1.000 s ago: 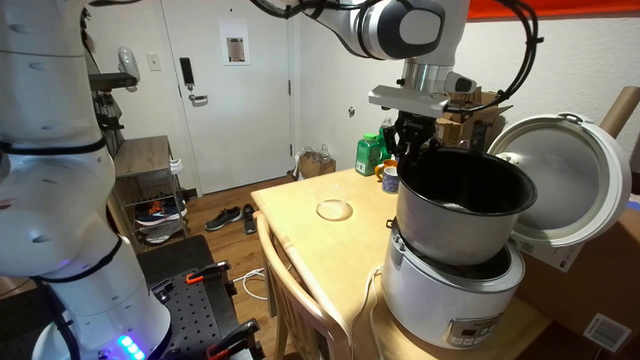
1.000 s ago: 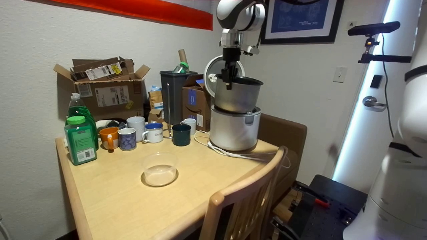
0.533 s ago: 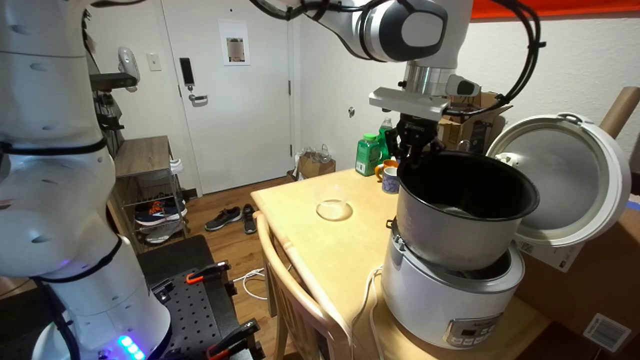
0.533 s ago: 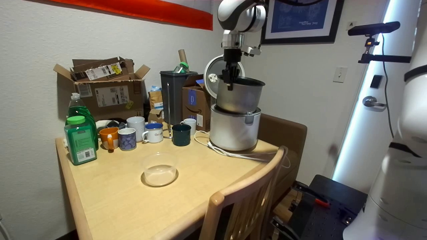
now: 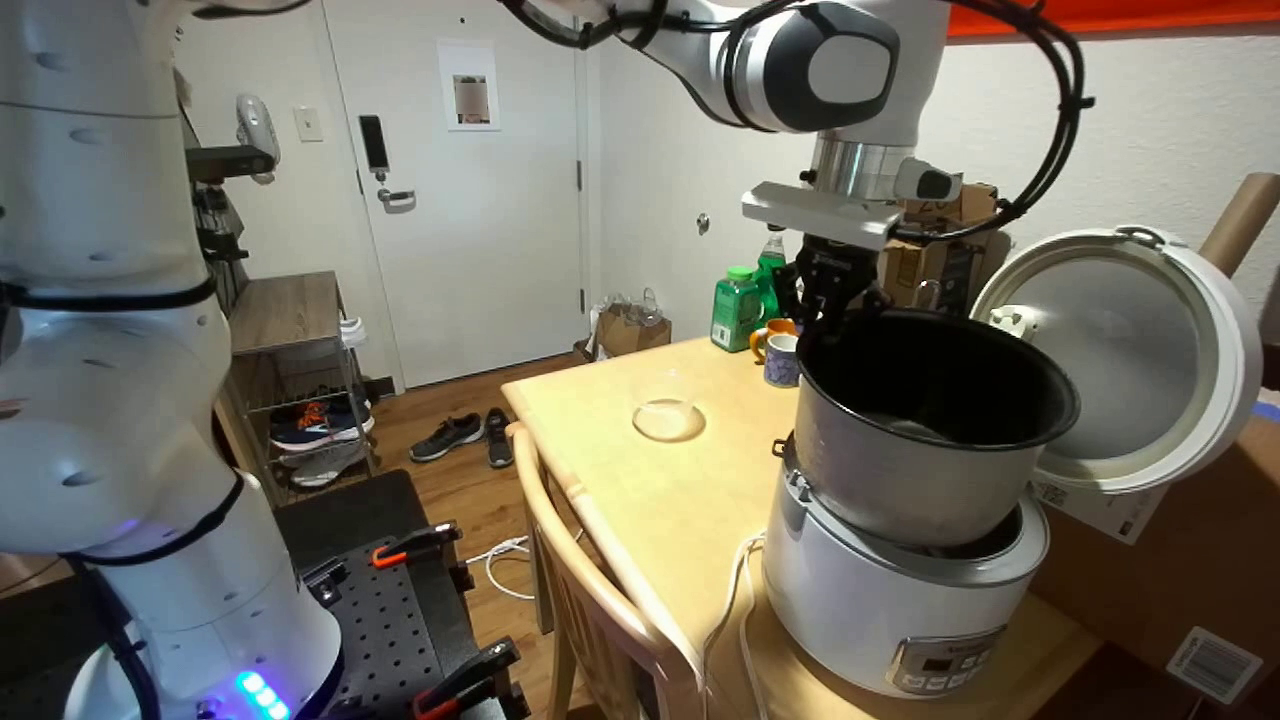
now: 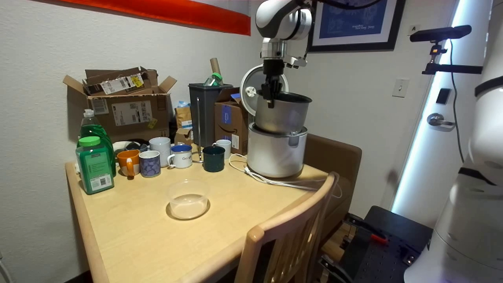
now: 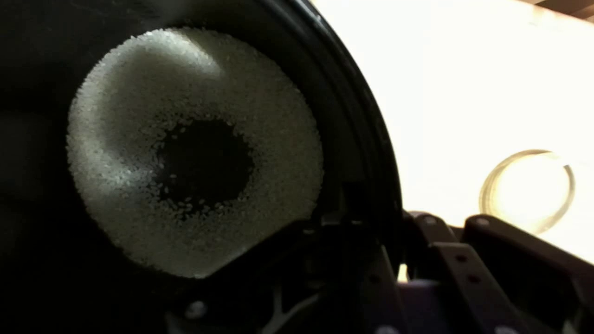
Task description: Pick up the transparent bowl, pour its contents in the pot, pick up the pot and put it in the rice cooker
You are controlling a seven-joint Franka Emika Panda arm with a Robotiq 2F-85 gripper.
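My gripper (image 5: 826, 312) is shut on the near-wall rim of the pot (image 5: 905, 480), one finger inside and one outside; the grip also shows in the wrist view (image 7: 383, 218). The pot hangs slightly tilted, its side away from the gripper lower. In both exterior views its base is at the open mouth of the rice cooker (image 5: 880, 620), most of the pot above it; the cooker also shows here (image 6: 275, 153). White rice (image 7: 283, 120) lies in a ring on the pot's floor. The transparent bowl (image 6: 188, 204) stands upright on the table and looks empty.
The cooker's lid (image 5: 1120, 360) stands open behind the pot. Several mugs (image 6: 150, 164), green bottles (image 6: 95, 167) and cardboard boxes (image 6: 129, 114) line the table's wall side. A white cord (image 6: 267, 181) lies by the cooker; a chair (image 6: 290, 224) stands at the table's edge.
The gripper and the held pot have moved down a little, and the pot's base is slightly lower at the cooker's mouth. The bowl and cooker have not moved.
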